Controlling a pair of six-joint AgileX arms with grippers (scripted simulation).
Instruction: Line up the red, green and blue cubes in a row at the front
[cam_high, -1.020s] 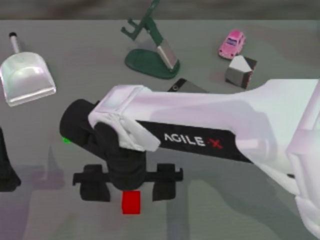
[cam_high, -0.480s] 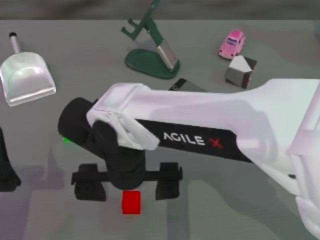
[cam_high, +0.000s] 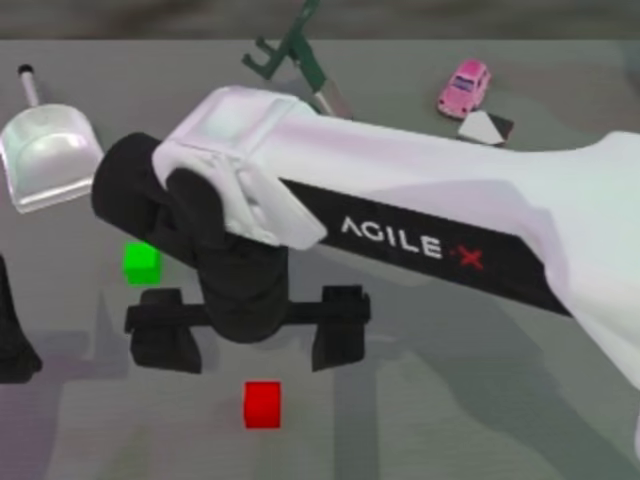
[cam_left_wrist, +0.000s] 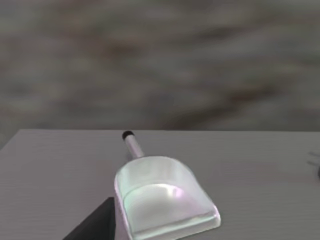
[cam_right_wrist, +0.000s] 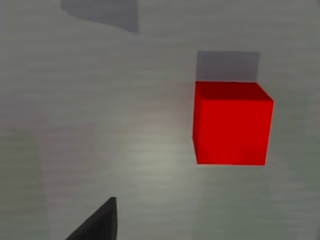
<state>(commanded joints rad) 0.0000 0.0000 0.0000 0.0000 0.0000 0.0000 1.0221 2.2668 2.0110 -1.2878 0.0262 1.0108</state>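
The red cube (cam_high: 262, 404) rests on the grey tabletop near the front, and it fills the right wrist view as the red cube (cam_right_wrist: 232, 122). My right gripper (cam_high: 252, 345) hangs open and empty above and just behind it, its two black fingers spread wide on either side. One dark fingertip (cam_right_wrist: 100, 225) shows in the right wrist view, clear of the cube. The green cube (cam_high: 141, 263) sits farther back to the left, beside the right arm's black wrist. No blue cube shows in any view. My left gripper (cam_high: 10, 340) stays parked at the left edge.
A white scoop (cam_high: 45, 160) lies at the back left, also seen as the scoop (cam_left_wrist: 162, 200). A green stand (cam_high: 295, 50), a pink toy car (cam_high: 464, 88) and a grey-and-white block (cam_high: 487, 127) stand along the back, partly behind the right arm.
The right arm has risen and drawn back from the red cube, which stays put on the table. The green cube, nearly hidden before, now shows fully.
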